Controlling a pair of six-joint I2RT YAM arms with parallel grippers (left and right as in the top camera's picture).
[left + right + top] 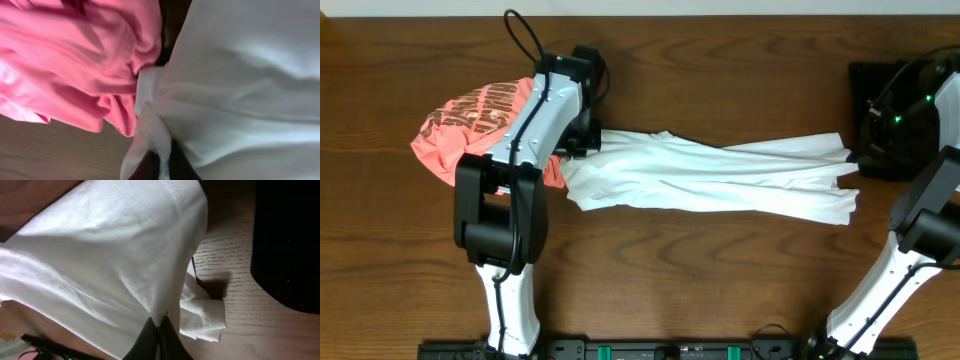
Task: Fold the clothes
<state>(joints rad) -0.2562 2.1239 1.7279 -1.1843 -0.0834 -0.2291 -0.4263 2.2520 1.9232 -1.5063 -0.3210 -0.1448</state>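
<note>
Your white T-shirt (710, 175) is stretched out as a long rumpled band across the worktop (720, 290). At the T-shirt's left end, your left jaws are clenched on a bunched fold of its fabric. At its right end, your right jaws are pinched tight on its edge. The pink shirt (460, 125) sits crumpled against the T-shirt's left end, touching it and partly hidden under the left arm (535, 120). A black garment (880, 120) lies just past the T-shirt's right end.
</note>
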